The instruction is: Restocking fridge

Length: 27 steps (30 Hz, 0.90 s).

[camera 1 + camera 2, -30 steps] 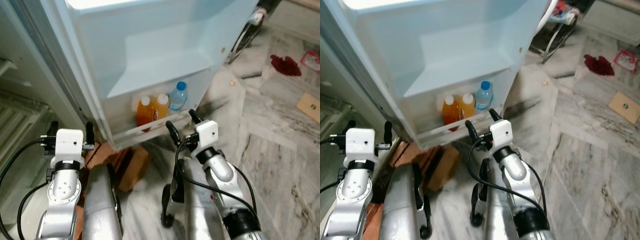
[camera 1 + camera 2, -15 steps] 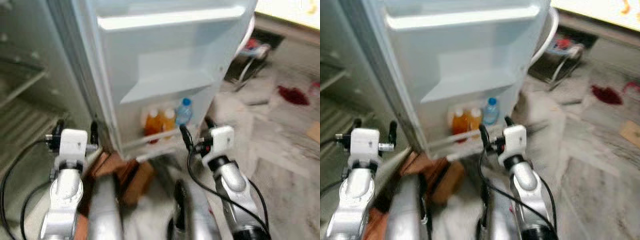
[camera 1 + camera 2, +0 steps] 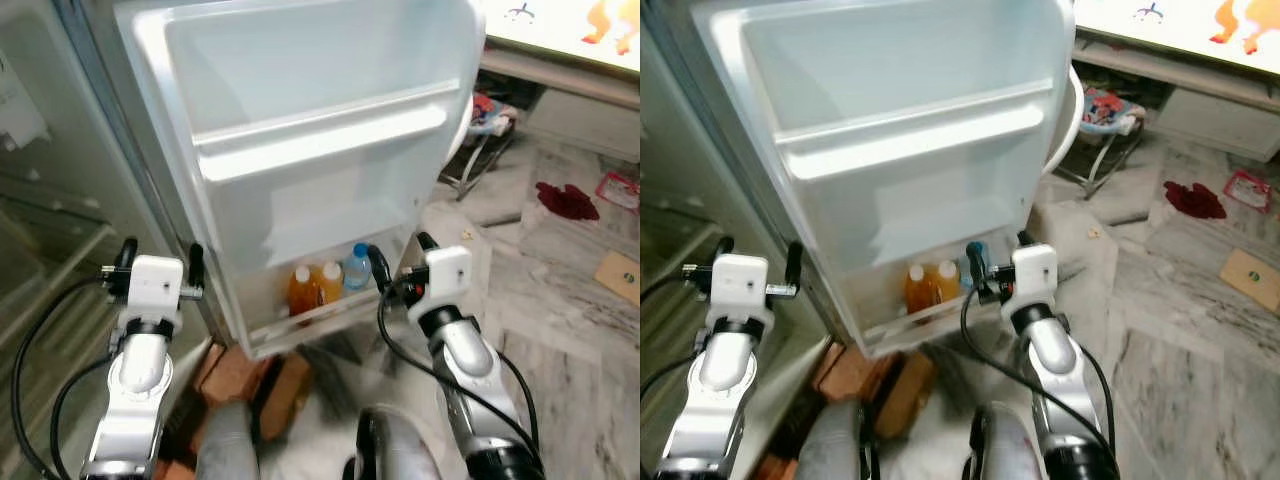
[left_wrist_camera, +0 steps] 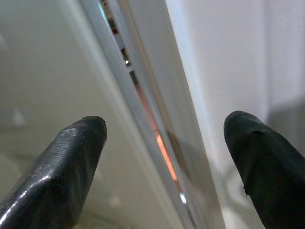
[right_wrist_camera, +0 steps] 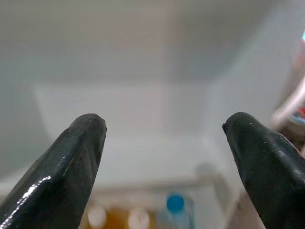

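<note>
The open white fridge door (image 3: 300,150) carries two orange juice bottles (image 3: 314,288) and a blue-capped water bottle (image 3: 356,267) in its lowest shelf, upright behind the rail. Right claw (image 3: 398,270) and left claw (image 3: 158,262) both gape empty, apparently between loads.

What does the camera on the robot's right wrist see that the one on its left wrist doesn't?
The right wrist view looks into the fridge door: a blue-capped water bottle and two orange juice bottles blurred in the bottom shelf, with a pale shelf wall above. The left wrist view looks along the fridge door's edge, a long strip with an orange glint, beside the fridge's inner wall. Both show their own gripper, the right gripper and the left gripper, open and holding nothing.
</note>
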Tool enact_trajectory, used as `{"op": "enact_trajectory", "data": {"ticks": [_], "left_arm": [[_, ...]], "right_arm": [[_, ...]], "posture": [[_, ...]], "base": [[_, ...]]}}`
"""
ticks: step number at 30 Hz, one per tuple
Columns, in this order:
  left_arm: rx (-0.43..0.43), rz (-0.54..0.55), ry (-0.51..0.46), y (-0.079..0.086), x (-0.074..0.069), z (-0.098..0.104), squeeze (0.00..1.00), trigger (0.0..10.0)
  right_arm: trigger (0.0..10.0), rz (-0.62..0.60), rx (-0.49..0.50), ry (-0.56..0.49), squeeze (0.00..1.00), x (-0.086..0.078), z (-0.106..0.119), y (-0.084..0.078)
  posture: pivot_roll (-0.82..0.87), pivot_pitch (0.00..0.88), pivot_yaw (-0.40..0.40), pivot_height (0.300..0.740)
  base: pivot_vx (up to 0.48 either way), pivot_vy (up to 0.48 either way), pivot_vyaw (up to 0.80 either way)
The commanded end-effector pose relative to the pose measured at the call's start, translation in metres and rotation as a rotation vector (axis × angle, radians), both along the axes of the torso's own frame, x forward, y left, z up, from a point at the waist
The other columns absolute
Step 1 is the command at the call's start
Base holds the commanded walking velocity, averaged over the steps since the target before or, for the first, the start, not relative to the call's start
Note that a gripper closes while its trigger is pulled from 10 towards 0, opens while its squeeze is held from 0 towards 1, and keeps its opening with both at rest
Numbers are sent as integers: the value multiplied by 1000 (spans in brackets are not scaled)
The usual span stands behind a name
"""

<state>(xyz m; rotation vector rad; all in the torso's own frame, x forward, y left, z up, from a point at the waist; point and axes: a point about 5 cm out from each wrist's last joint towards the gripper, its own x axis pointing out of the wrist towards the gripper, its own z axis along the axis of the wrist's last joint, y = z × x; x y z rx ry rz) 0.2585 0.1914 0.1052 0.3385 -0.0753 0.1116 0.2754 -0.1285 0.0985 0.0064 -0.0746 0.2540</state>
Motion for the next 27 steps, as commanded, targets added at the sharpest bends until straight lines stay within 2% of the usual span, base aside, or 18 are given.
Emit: {"op": "enact_trajectory", "data": {"ticks": [1,8,16,17,19,23,27], "left_arm": [[8,-12,3,-2,2,-2,0,10000],[12,-14,-19,-3,10,2,0,10000],[42,14,-55,-9,13,11,0,10000],[26,14,-42,-10,12,9,0,10000],[21,3,-29,-12,11,5,0,10000],[26,-22,-22,-18,11,0,0,10000],[30,-25,-25,-20,12,0,0,10000]], "right_arm": [[10000,-10,-5,12,0,3,-3,-2],[10000,-27,-13,45,0,6,-8,-3],[10000,41,-40,121,0,6,-18,6],[10000,49,0,121,0,4,-17,8],[10000,62,7,124,0,1,-19,9],[10000,70,-5,162,0,-3,-27,10],[10000,57,-11,163,0,-1,-27,7]], "posture": [[100,0,-37,740],[91,0,-39,740],[44,23,-39,740],[43,25,-44,740],[45,26,-48,740],[48,23,-55,740],[51,16,-57,740]], "base": [[0,0,0],[0,0,0],[0,0,0],[0,-270,0],[0,-270,0],[0,-267,0],[0,-259,0]]}}
